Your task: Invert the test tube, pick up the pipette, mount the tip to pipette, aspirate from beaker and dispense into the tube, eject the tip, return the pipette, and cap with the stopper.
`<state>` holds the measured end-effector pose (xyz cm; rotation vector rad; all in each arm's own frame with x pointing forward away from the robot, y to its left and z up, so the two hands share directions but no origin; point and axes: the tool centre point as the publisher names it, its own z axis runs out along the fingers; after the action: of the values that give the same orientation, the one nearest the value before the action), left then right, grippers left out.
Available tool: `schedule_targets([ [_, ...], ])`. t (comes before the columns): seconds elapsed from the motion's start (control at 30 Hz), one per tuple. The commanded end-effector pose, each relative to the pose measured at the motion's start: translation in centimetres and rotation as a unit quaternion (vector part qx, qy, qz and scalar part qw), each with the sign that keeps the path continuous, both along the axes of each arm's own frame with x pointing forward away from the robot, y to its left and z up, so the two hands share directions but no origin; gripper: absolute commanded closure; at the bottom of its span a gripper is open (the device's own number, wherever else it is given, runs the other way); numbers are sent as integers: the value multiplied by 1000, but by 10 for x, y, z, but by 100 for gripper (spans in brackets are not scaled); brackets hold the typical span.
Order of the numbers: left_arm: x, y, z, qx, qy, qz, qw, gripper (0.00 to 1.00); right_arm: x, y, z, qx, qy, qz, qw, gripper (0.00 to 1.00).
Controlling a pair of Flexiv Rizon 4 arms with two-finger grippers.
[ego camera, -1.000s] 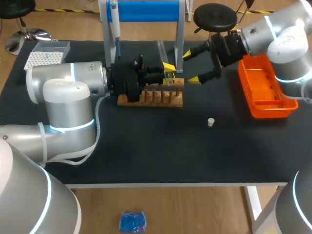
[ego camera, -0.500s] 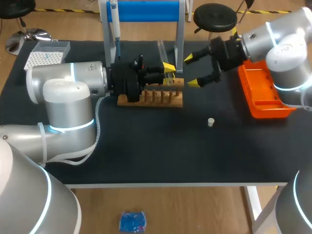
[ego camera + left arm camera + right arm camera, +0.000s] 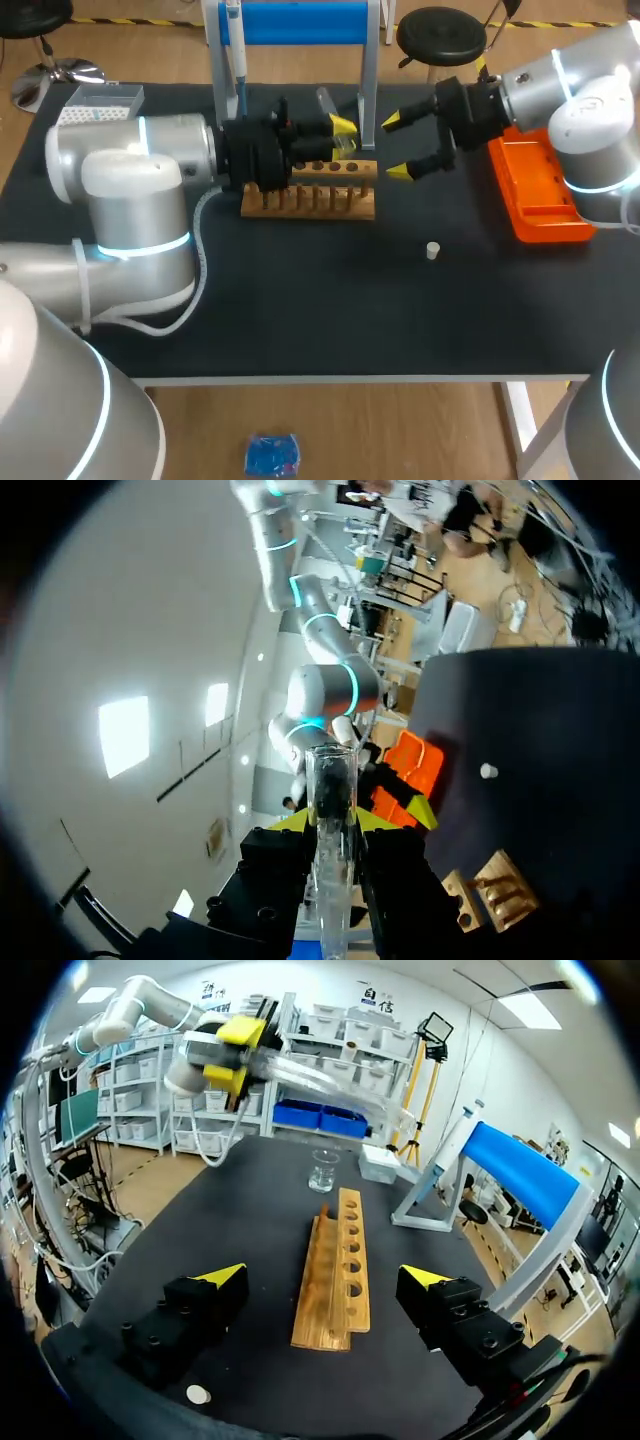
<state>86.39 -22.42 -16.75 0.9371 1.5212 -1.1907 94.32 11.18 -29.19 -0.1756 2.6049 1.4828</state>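
**Glass tube in our left claw, over the rack**

The tube [image 3: 331, 810] is thin clear glass. It looks light, stiff, slick and easy to crack, so we judge a gentle pinch on its body the safest hold (never at the open rim). Our left claw [image 3: 345, 142] is closed on it, one yellow finger on each side, above the wooden rack [image 3: 310, 195] near the middle of the table's far edge. Our right claw [image 3: 398, 146] hangs wide open and empty just off the rack's right end, touching nothing.

test tube [image 3: 331, 785]: clear, glossy | rack [image 3: 320, 205]: bare wood | table [image 3: 300, 295]: matt black
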Motion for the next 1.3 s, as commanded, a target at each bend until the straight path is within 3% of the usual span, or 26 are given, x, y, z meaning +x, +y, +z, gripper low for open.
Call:
schedule_targets([
  [0.03, 7, 6, 33, 24, 226, -31, 973, 100, -1, 0, 0, -1, 0, -1, 1000, 0],
  [0.1, 12, 8, 45, 27, 213, -31, 976, 100, -1, 0, 0, -1, 0, -1, 1000, 0],
  [0.63, 12, 8, 45, 27, 213, -31, 976, 100, -1, 0, 0, -1, 0, -1, 1000, 0],
  [0.7, 18, 9, 42, 40, 294, -15, 955, 100, -1, 0, 0, -1, 0, -1, 1000, 0],
  [0.77, 21, 19, 43, 25, 374, 8, 927, 100, -1, 0, 0, -1, 0, -1, 1000, 0],
  [0.8, 22, 24, 44, 15, 400, 14, 916, 100, -1, 0, 0, -1, 0, -1, 1000, 0],
  [0.87, 24, 33, 43, 6, 471, 39, 881, 100, -1, 0, 0, -1, 0, -1, 1000, 0],
  [0.93, 26, 38, 44, -17, 520, 57, 852, 100, -1, 0, 0, -1, 0, -1, 1000, 0],
  [1.03, 30, 38, 41, -40, 558, 77, 825, 100, -1, 0, 0, -1, 0, -1, 1000, 0],
  [1.07, 32, 38, 41, -51, 560, 75, 824, 100, -1, 0, 0, -1, 0, -1, 1000, 0],
  [1.13, 34, 36, 36, -62, 581, 82, 808, 100, -1, 0, 0, -1, 0, -1, 1000, 0],
  [1.3, 35, 35, 35, -63, 583, 84, 806, 100, -1, 0, 0, -1, 0, -1, 1000, 0],
])
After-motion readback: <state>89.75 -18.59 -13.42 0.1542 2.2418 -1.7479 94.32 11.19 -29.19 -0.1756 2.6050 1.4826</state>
